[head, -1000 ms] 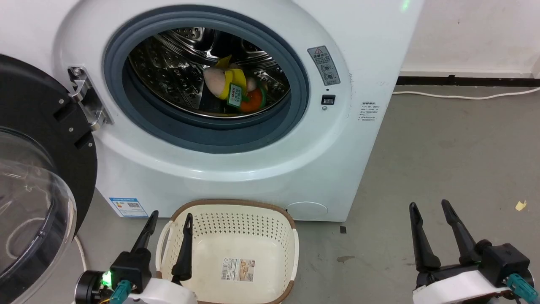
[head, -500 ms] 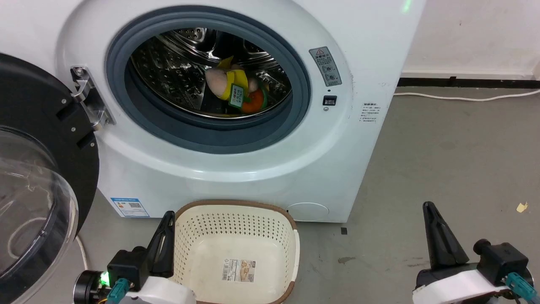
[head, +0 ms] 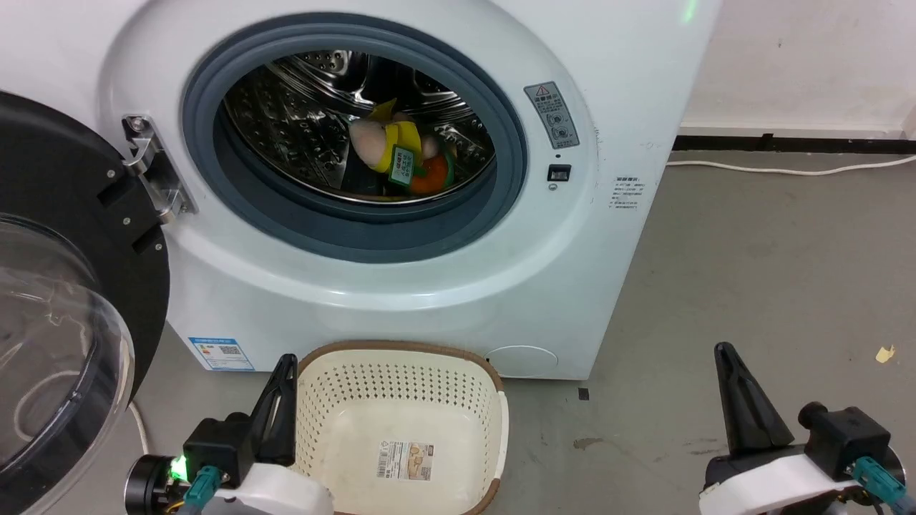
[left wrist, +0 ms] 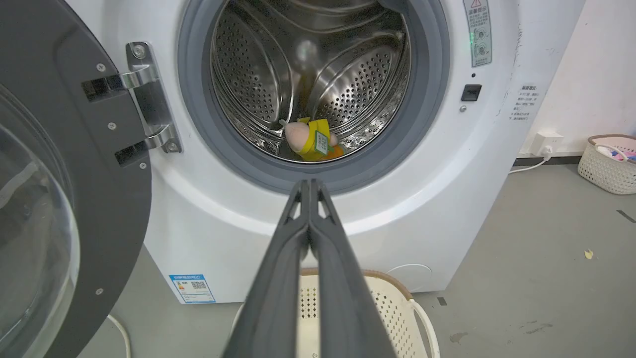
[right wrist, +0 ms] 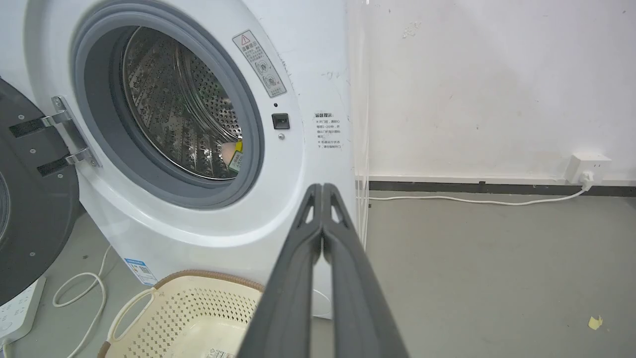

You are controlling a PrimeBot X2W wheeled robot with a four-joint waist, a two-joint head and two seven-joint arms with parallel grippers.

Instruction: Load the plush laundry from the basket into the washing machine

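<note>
Left gripper (head: 288, 361) sits at seven o'clock in the head view, its two fingers pressed flat together, tips meeting with nothing between them. It hangs just beside the basket (head: 401, 347), against the outer left wall; whether it touches I cannot tell. The right gripper (head: 723, 349) at five o'clock is clamped just as tight and holds nothing, out over bare floor (head: 751, 236) and well apart from the basket.

The plush laundry (head: 401, 154) is inside the washing machine (head: 429, 286), lying low in the steel drum (head: 300, 121), toward four o'clock of the opening. Its long axis runs from ten to four o'clock: the pale pink doll's head points up at ten, the yellow band and green tag sit mid-length, and the orange hamburger points down at four. The black door (head: 64, 214) is swung wide at nine o'clock. The basket stands at six o'clock below the opening, with a paper label (head: 405, 459) on its floor.
</note>
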